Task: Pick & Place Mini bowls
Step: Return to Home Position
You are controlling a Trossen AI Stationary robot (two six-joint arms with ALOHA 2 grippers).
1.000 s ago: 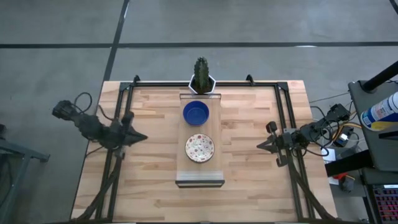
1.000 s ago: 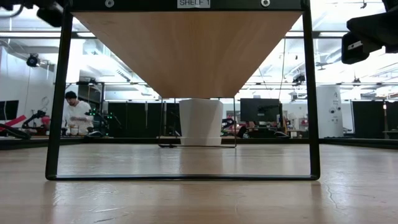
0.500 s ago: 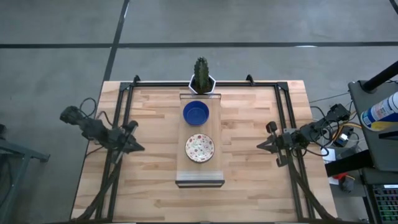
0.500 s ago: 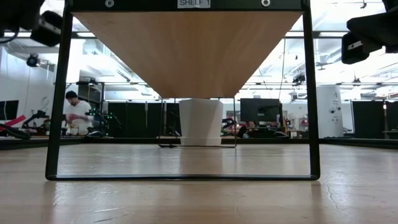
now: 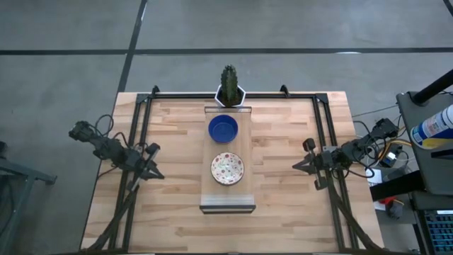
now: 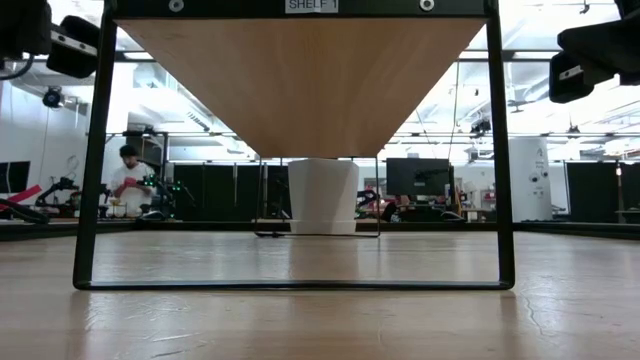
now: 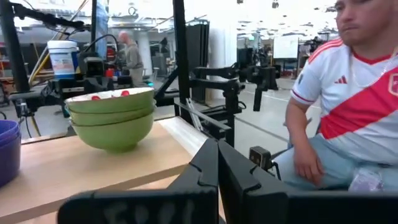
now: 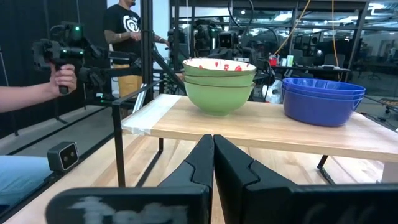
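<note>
Six mini bowls, Ben: where do they stand?

All on the light wooden shelf with the black metal frame (image 5: 228, 197), Ana, in two stacks. Three round, solid cobalt-blue mini bowls (image 5: 223, 128) sit nested on the shelf's far half. Three cream-white mini bowls (image 5: 227, 168), red and green speckles inside and plain green outside, sit nested near the shelf's middle. The stacks are near each other but apart.

What is past the shelf's far end?

A green cactus in a white hexagonal pot (image 5: 229, 92), just beside that end, on the pale butcher-block table (image 5: 283, 212) that carries the shelf.

And the claws?

The left gripper (image 5: 156, 173) hangs well off the shelf's left side. Its two dark fingers (image 7: 208, 163) are pressed flat together with nothing between them. The right gripper (image 5: 296, 167) hangs well off the shelf's right side, level with the speckled stack, its fingers (image 8: 205, 152) likewise closed tight and empty.

Anyone beyond the shelf?

The left wrist view shows a seated person in a red and white shirt (image 7: 354, 93) in the room past the shelf. The right wrist view shows a hand (image 8: 62, 78) gripping a dark device.
</note>
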